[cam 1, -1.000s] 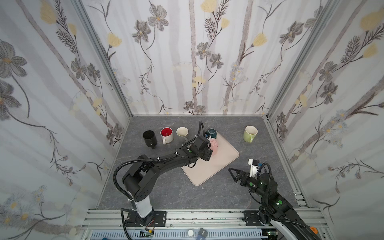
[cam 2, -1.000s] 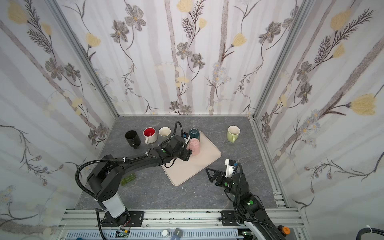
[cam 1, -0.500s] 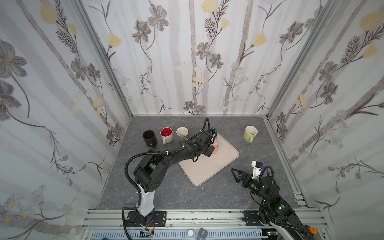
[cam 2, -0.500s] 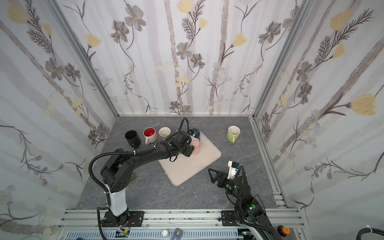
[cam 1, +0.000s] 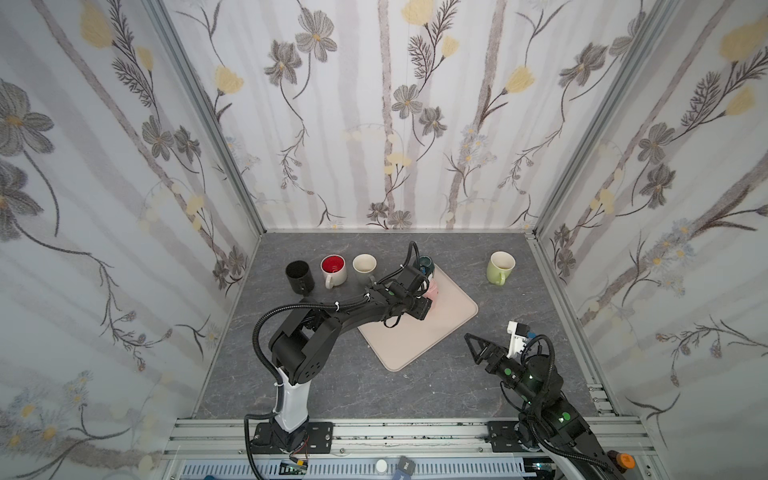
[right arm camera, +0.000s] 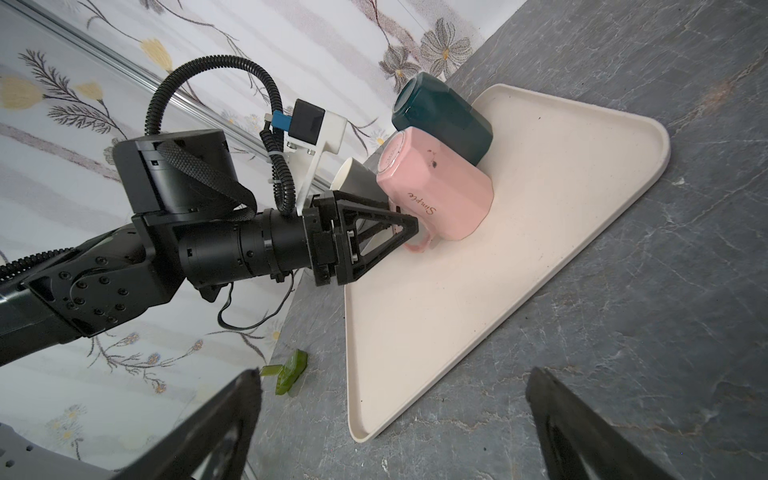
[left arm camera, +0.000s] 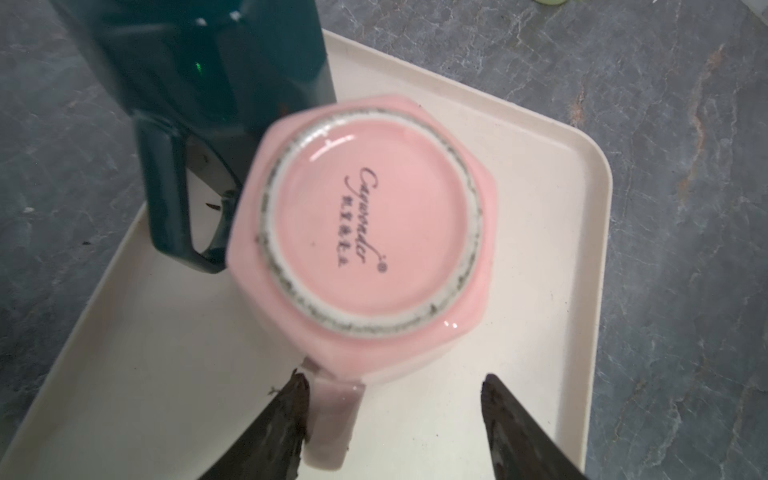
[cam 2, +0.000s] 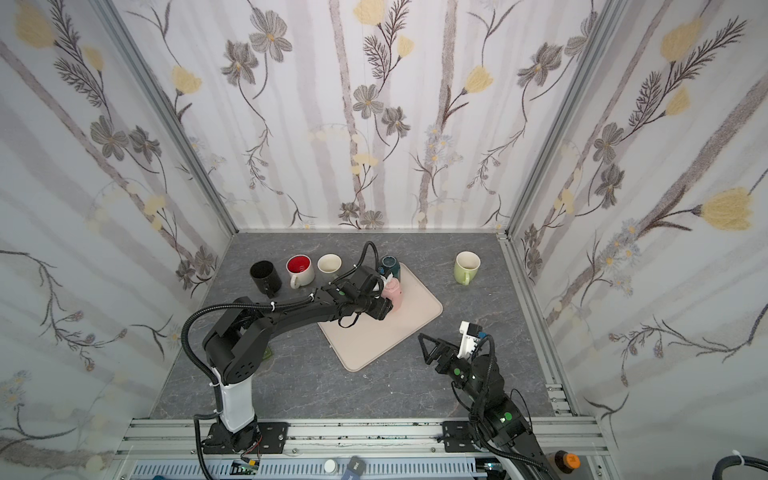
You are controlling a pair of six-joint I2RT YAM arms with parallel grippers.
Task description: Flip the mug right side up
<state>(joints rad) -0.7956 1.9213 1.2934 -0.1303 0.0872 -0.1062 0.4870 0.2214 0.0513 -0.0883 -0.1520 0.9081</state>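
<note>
The pink mug (left arm camera: 365,232) stood base-up on the cream tray (left arm camera: 540,208) beside the teal mug (left arm camera: 199,62), not yet gripped or turned, the left gripper (left arm camera: 395,384) with jaws spread astride its handle (left arm camera: 332,419), the right gripper (right arm camera: 395,374) gaping wide, well apart.

Flowered walls (cam 1: 386,124) around a grey marbled bench (cam 1: 353,386)
Grey and yellow blooms climb pale panels that meet at metal corner posts (cam 1: 205,120); an aluminium rail (cam 1: 415,432) edges the front; light is soft and even.

lab booth: floral panels (cam 1: 374,124), aluminium rails (cam 1: 374,430)
</note>
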